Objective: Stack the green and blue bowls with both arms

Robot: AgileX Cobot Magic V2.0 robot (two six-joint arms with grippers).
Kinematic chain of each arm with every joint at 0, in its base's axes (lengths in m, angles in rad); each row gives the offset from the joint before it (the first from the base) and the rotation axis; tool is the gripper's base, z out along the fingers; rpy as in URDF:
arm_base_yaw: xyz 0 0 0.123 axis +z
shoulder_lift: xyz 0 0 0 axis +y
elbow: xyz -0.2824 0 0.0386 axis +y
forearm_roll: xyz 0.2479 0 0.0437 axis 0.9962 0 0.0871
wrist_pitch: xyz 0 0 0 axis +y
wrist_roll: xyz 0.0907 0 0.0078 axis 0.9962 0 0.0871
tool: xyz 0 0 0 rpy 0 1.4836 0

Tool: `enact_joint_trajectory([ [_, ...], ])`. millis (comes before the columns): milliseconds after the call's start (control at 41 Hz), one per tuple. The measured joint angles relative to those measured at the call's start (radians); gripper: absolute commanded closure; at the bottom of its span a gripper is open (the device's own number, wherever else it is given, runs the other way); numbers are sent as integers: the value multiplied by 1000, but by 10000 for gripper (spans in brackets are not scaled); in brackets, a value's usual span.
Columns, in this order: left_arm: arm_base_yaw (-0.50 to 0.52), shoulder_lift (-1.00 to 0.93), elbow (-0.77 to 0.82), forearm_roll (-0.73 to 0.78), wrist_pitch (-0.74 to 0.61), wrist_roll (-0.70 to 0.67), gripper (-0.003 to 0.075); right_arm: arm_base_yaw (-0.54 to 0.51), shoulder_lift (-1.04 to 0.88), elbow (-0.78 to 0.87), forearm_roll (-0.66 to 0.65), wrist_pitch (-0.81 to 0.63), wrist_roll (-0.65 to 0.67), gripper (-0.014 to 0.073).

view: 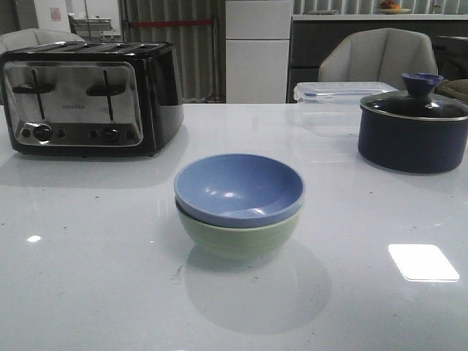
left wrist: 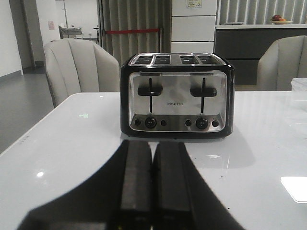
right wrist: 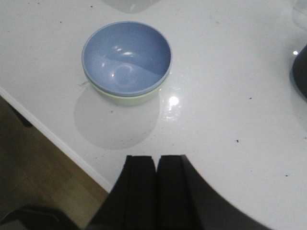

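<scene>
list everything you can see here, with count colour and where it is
blue bowl: 1, periwinkle blue, nested inside the green bowl, table centre
green bowl: 1, pale sage green, on the table under the blue bowl
toaster: 1, black and chrome, four slots, back left of the table
pot: 1, dark navy with a glass lid, back right of the table
plastic box: 1, clear with a lid, back of the table beside the pot
table: 1, glossy white
chairs: 2, grey, behind the table
left gripper: 1, black, shut, empty, facing the toaster
right gripper: 1, black, shut, empty, above the table edge near the bowls
</scene>
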Motion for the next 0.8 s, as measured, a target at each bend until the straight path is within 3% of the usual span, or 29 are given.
enact_joint_trajectory([
  [463, 0, 0, 0, 0, 0, 0, 622, -307, -551, 481, -4, -435, 0, 589],
  [804, 0, 0, 0, 0, 0, 0, 622, -381, -634, 662, 46, -571, -2, 589],
])
